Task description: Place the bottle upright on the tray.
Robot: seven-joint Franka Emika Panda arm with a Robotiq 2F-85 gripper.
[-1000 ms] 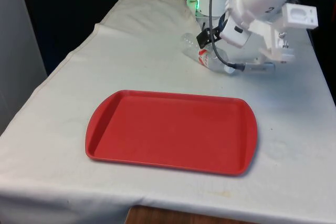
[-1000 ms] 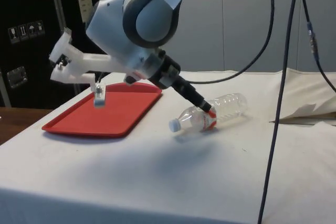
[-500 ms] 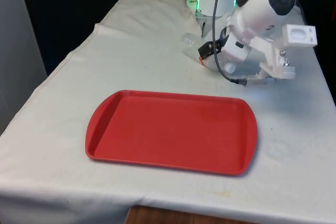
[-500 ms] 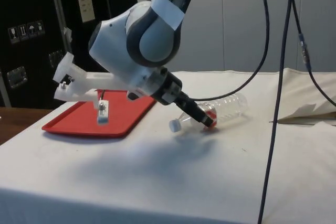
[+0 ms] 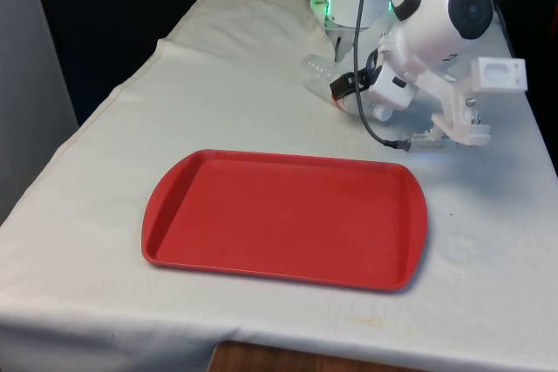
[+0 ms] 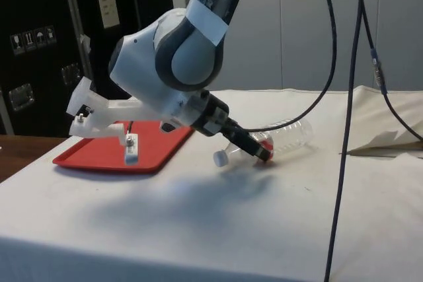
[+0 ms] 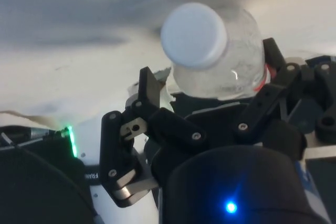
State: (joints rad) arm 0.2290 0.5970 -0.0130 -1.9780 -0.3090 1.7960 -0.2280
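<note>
Between the spread fingers of the claw (image 7: pixel 210 103), clear bottle (image 6: pixel 281 138) lying on its side on the worktop (image 5: pixel 244 102), unclamped; red tray (image 5: pixel 283 218) well apart from claw.

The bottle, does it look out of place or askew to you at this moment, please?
Yes. The bottle lies on its side on the cloth, beyond the red tray rather than upright on it. The gripper is at its neck.

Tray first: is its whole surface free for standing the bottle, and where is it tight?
The red tray is bare from rim to rim, so any spot inside takes the bottle. The cloth on the front view's left of the tray is open too. It is crowded beyond the tray's far right corner, where the gripper sits around the lying bottle with the cable trailing.
</note>
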